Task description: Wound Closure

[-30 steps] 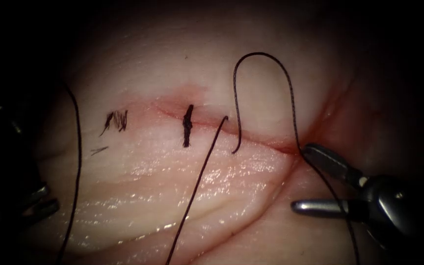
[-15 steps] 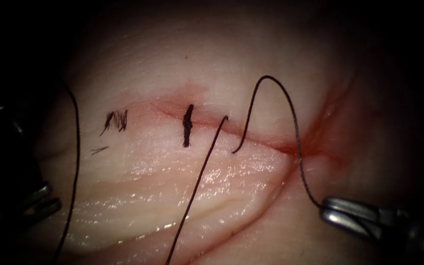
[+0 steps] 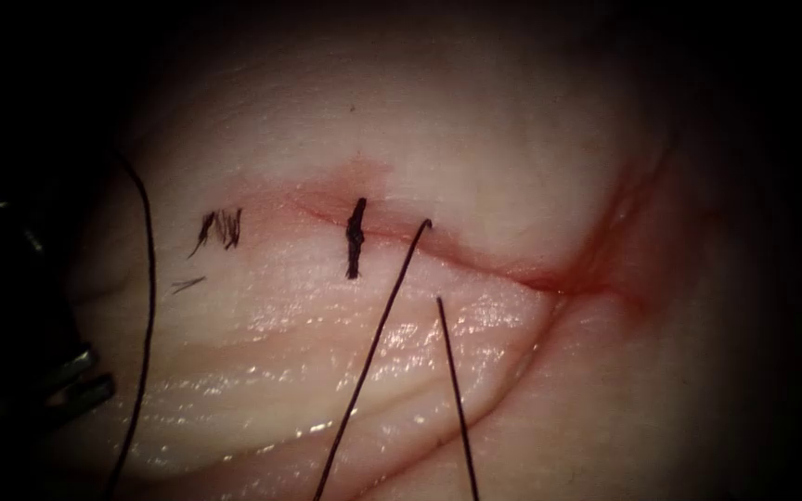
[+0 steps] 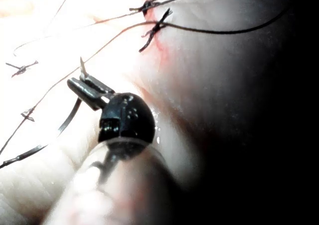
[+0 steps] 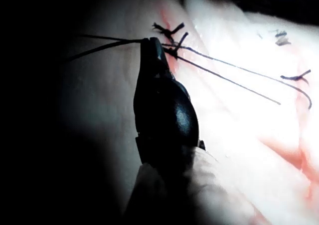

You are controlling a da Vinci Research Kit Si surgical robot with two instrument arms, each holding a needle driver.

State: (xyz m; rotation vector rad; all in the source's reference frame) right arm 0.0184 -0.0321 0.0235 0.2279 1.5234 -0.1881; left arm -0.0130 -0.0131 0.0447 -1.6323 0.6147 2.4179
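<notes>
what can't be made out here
- Left tool, endoscope view: lost in shadow at the left edge; left wrist view shows it shut on the needle, seemingly near its tip.
- Needle's other end, left wrist view: cut off by the picture's edge. Whether it touches the tissue: unclear.
- Right tool, right wrist view: shut on thread; its dark body hides the grip.
- Thread ends, endoscope view: cut off by the bottom edge.

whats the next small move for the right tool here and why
Probably ease off the pull. The right arm's tool is shut on the thin dark thread, whose strand runs straight from the pale pork tissue just below the reddish cut, with no slack visible. The left arm's tool grips the curved steel needle near its tip, seemingly clear of the tissue.
</notes>
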